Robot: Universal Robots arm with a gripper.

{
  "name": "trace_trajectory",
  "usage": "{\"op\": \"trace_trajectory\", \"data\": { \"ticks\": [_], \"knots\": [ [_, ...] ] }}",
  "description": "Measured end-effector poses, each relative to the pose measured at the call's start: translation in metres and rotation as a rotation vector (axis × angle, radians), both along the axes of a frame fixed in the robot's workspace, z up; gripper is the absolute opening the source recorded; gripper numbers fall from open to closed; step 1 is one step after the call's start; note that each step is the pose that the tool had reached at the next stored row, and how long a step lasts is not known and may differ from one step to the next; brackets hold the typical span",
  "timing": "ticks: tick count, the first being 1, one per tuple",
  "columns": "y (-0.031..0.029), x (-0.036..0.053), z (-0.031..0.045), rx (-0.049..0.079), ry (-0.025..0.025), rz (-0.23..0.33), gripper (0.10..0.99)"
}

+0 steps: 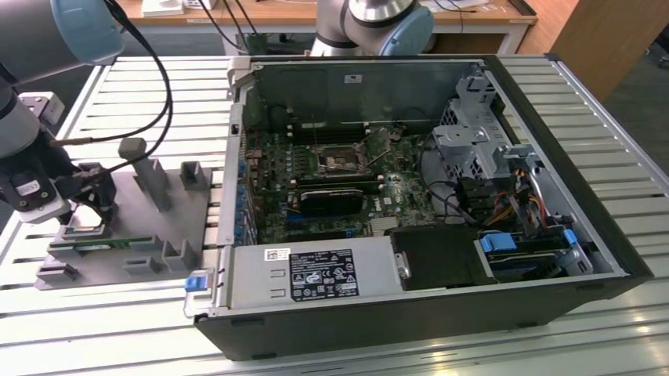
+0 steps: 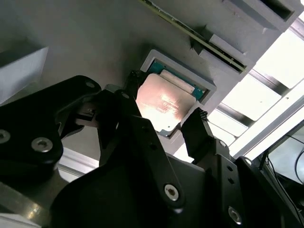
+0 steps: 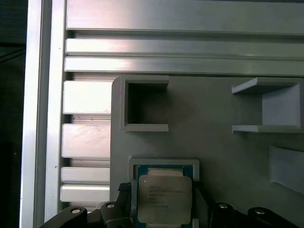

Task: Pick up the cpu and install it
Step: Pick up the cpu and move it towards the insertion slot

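gripper (image 2: 166, 99) hangs low over the grey tray (image 3: 213, 142). its fingers (image 2: 197, 124) are spread, one on each side of the cpu (image 3: 165, 199), and i cannot tell if they touch it. the cpu lies flat in a little square pocket (image 3: 164, 163) near the edge of the tray, shiny side up. it looks light, thin and stiff, and its smooth metal top may be slippery. i think it breaks easily, so the best hold is a soft squeeze on two side edges.

Even light is brightening the slatted table (image 1: 136, 94) in the exterior view; in the second wrist view, warm glare is washing over the cpu (image 2: 164, 102).
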State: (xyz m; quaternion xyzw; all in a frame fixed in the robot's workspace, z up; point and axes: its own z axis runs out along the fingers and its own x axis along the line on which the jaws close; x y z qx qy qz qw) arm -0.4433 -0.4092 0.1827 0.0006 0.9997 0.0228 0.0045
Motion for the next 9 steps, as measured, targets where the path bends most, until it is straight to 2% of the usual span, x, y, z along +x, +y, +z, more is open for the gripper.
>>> {"op": "trace_trajectory", "data": {
  "ticks": [7,8,9],
  "knots": [
    [0.0,-0.0001,0.001,0.0,0.0003,0.0,0.639],
    [0.0,-0.0001,0.001,0.0,0.0004,0.0,0.624],
    [0.0,-0.0001,0.001,0.0,0.0003,0.0,0.553]
  ]
}}
